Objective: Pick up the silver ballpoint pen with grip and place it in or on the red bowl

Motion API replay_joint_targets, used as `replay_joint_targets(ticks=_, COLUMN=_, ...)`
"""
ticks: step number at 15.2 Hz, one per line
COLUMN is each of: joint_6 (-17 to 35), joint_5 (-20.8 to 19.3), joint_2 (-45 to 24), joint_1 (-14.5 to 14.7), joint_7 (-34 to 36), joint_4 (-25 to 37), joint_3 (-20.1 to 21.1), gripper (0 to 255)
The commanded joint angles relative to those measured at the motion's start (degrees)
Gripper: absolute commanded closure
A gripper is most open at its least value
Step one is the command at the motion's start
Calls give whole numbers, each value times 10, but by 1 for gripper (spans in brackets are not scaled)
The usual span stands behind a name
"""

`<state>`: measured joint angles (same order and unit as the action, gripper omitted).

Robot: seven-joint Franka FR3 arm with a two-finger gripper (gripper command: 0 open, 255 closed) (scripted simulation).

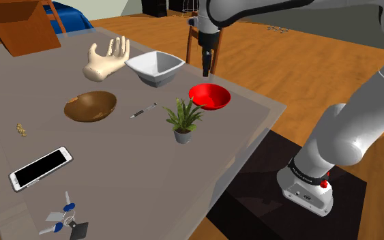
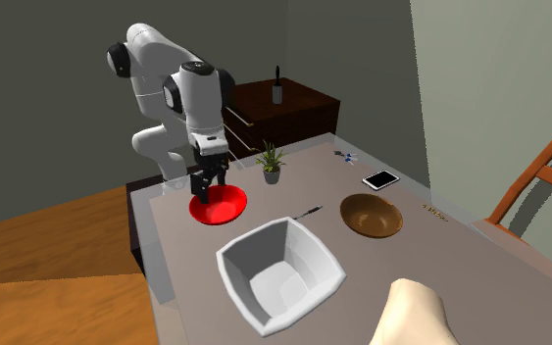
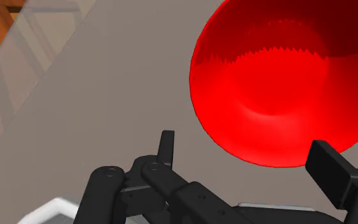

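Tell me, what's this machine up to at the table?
A white robot arm hangs its black jaws, open and empty, above the table, close by the red bowl. The silver pen it is meant to move lies untouched on the table, between a brown bowl and a small potted plant.

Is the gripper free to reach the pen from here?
Probably yes: the pen lies alone on bare table between the brown bowl and the plant, and the open gripper hangs by the red bowl.
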<state>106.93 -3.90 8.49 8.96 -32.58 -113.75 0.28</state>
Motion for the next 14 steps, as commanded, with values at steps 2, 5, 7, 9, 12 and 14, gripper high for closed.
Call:
replay_joint_targets(ticks=2, joint_6=-2, joint_5=9, joint_2=-60, joint_1=14, joint_7=-46, joint_4=55, joint_3=9, gripper=0)
replay_joint_targets(ticks=5, joint_6=-7, joint_5=15, joint_2=-117, joint_1=25, joint_7=-89, joint_4=110, joint_3=20, gripper=0)
replay_joint_targets(ticks=7, joint_6=-12, joint_5=18, joint_2=-153, joint_1=33, joint_7=-116, joint_4=147, joint_3=29, gripper=0)
replay_joint_targets(ticks=9, joint_6=-19, joint_5=19, joint_2=-190, joint_1=41, joint_7=-142, joint_4=185, joint_3=39, gripper=0)
replay_joint_targets(ticks=12, joint_6=-33, joint_5=19, joint_2=-242, joint_1=54, joint_7=-179, joint_4=244, joint_3=55, gripper=0)
replay_joint_targets(ticks=14, joint_6=-44, joint_5=17, joint_2=-277, joint_1=64, joint_7=-203, joint_4=283, joint_3=66, gripper=0)
